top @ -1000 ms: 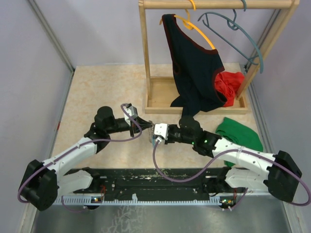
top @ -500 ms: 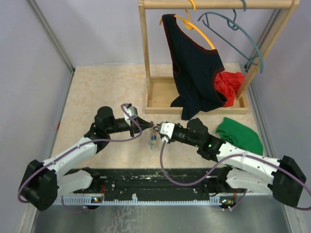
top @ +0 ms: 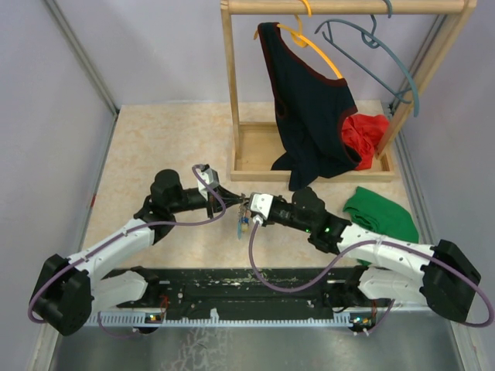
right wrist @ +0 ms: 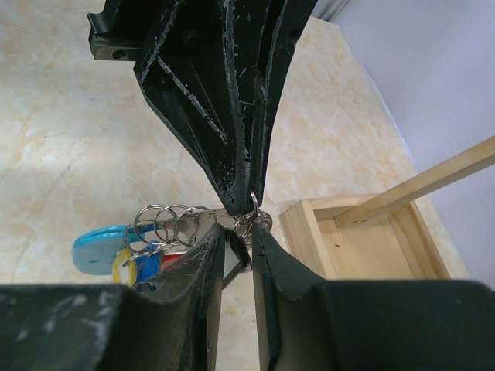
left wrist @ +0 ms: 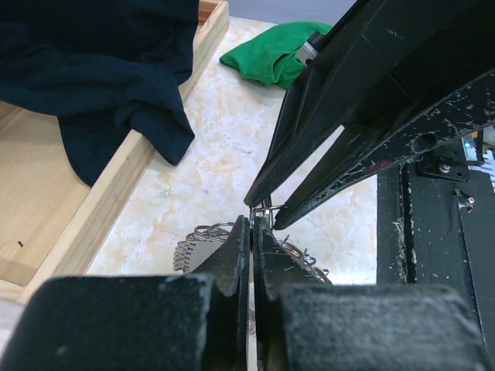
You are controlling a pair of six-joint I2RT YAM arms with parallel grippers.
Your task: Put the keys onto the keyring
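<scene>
My two grippers meet tip to tip above the table's middle. My left gripper (top: 233, 203) is shut on the thin wire of the keyring (left wrist: 203, 233), whose coils spread to either side of its fingers (left wrist: 232, 259). In the right wrist view the keyring's wire loops (right wrist: 165, 220) and light-blue section (right wrist: 97, 247) hang left of my right gripper (right wrist: 237, 241). That gripper is closing on a black key head (right wrist: 243, 253), just under the left gripper's tips (right wrist: 246, 193). Red, blue and yellow pieces (right wrist: 147, 264) hang with the bunch (top: 243, 225).
A wooden clothes rack (top: 233, 93) stands behind, its base tray (top: 255, 158) close to the grippers. A dark garment (top: 309, 108) hangs on an orange hanger beside a grey-blue hanger (top: 379, 54). A red cloth (top: 367, 135) lies in the tray and a green cloth (top: 383, 212) at the right.
My right gripper drew a little to the right, then came back against the left gripper's tips. The bunch now hangs in sight below them. The left arm has not moved.
</scene>
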